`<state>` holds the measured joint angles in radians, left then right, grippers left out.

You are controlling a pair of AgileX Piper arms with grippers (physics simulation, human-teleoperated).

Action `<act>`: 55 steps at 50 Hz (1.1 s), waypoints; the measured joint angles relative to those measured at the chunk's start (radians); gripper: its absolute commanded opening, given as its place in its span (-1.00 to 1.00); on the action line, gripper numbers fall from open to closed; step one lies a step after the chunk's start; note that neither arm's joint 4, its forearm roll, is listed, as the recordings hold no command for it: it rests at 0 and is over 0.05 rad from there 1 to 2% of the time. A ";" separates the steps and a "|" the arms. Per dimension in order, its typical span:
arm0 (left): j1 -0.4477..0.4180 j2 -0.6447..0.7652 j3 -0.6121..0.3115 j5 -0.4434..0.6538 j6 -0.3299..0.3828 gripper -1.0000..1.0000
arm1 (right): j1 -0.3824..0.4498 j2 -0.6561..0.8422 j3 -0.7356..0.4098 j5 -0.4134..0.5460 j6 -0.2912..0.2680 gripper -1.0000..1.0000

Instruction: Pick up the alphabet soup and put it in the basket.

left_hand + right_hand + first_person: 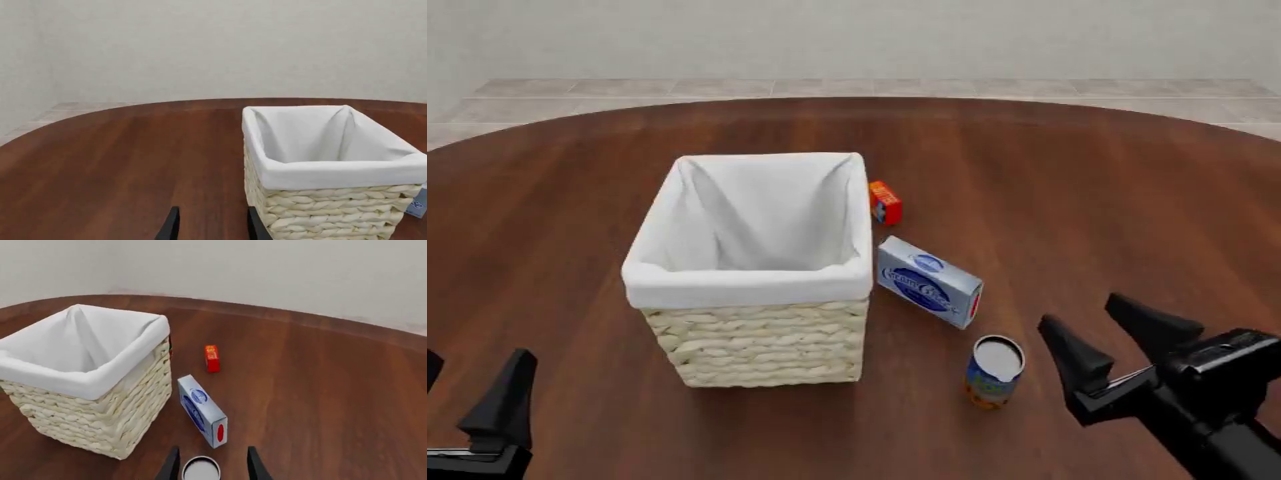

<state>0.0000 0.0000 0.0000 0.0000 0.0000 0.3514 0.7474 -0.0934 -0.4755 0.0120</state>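
The alphabet soup (994, 372) stands upright on the table, right of the basket's front corner; its silvery top shows in the right wrist view (201, 469). My right gripper (1110, 338) is open and empty, just right of the can and apart from it; in the right wrist view (212, 466) the can lies ahead, in line with the gap between the fingers. The basket (761, 340) stands centre-left, with nothing in its white lining, and also shows in both wrist views (320, 205) (100, 420). My left gripper (465, 392) is open and empty at the front left, short of the basket.
A blue-and-white box (928, 280) lies between the can and the basket, also in the right wrist view (203, 412). A small orange-red box (885, 202) stands by the basket's far right corner. The round wooden table (1094, 180) stretches beyond.
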 measured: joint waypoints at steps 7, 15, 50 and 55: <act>0.000 0.000 0.000 0.000 0.000 1.00 | 0.029 0.136 -0.021 -0.071 0.000 1.00; 0.000 0.000 0.000 0.000 0.000 1.00 | 0.062 0.257 -0.028 -0.130 0.005 1.00; 0.000 0.000 0.000 0.000 0.000 1.00 | 0.073 0.504 -0.025 -0.195 -0.025 1.00; 0.000 0.000 0.000 0.000 0.000 1.00 | 0.069 0.527 -0.024 -0.207 -0.029 1.00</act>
<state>0.0000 0.0000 0.0000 0.0000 0.0000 0.4201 1.2744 -0.1174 -0.6825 -0.0173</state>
